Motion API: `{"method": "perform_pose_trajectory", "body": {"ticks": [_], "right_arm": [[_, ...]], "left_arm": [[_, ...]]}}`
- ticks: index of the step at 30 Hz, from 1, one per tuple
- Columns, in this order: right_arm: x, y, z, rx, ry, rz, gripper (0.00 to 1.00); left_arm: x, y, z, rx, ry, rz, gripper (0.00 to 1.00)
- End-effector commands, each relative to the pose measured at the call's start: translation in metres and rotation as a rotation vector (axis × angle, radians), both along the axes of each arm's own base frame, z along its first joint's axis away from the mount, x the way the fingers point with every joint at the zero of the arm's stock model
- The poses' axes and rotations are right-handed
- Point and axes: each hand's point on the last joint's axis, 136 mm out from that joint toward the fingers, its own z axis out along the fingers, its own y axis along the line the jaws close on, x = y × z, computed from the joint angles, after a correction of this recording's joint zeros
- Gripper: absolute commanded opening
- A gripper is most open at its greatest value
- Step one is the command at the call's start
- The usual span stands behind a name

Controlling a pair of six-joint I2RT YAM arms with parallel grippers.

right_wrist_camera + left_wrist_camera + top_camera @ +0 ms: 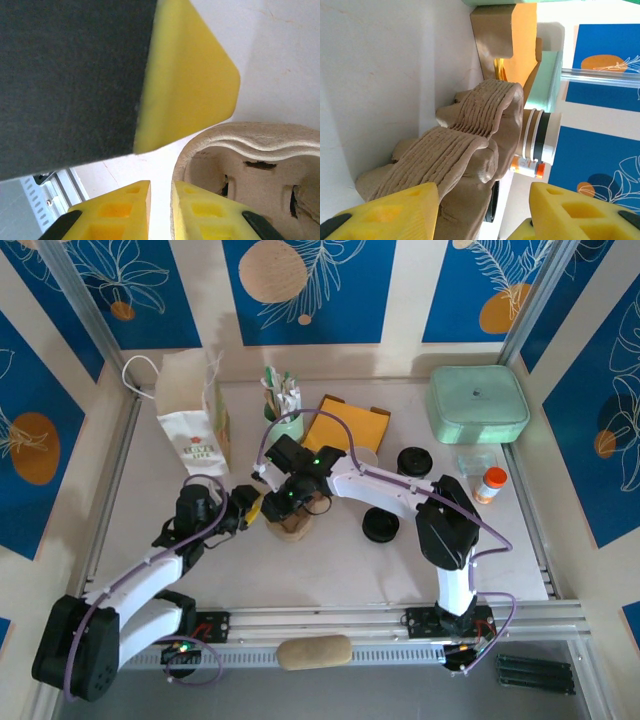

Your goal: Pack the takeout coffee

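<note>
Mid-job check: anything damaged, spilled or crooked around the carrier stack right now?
Only the pulp carrier: its pocket wall shows ragged, dark-edged openings in the right wrist view, perhaps tears, perhaps just moulded slits. The jaws of the right gripper are open by its rim. No spill visible.
</note>
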Motion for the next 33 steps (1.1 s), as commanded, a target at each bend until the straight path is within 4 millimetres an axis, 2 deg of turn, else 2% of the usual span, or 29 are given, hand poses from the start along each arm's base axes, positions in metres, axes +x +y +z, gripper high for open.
{"method": "perform_pose_trajectory", "body": {"ticks": [1,5,10,13,15,19,21,26,33], "right_arm": [[-0.003,-0.002,0.010,0.028,0.013,0.000,0.20],[0.002,-0.012,0.009,-0.012,0.006,-0.049,0.20],[0.016,-0.040,0.009,-0.137,0.009,-0.217,0.27],[0.015,-0.057,0.012,-0.182,0.025,-0.310,0.38],[0.009,-0.065,0.012,-0.187,0.047,-0.362,0.49],[0.003,-0.085,0.004,-0.207,0.083,-0.451,0.68],[0.002,-0.093,-0.002,-0.213,0.104,-0.486,0.74],[0.008,-0.099,-0.013,-0.191,0.155,-0.536,0.78],[0.019,-0.096,-0.026,-0.170,0.215,-0.556,0.79]], "left_arm": [[0.003,-0.003,0.008,-0.018,-0.039,-0.006,0.51],[0.002,-0.002,0.010,-0.006,-0.045,-0.013,0.56],[-0.002,0.001,0.011,0.076,-0.056,-0.041,0.66],[-0.003,0.002,0.014,0.134,-0.073,-0.064,0.70],[-0.003,0.003,0.015,0.163,-0.085,-0.081,0.72],[-0.002,0.001,0.017,0.225,-0.104,-0.132,0.76],[0.000,-0.003,0.018,0.251,-0.115,-0.171,0.78],[0.006,-0.011,0.016,0.312,-0.127,-0.266,0.82],[0.014,-0.025,0.008,0.332,-0.121,-0.382,0.86]]}}
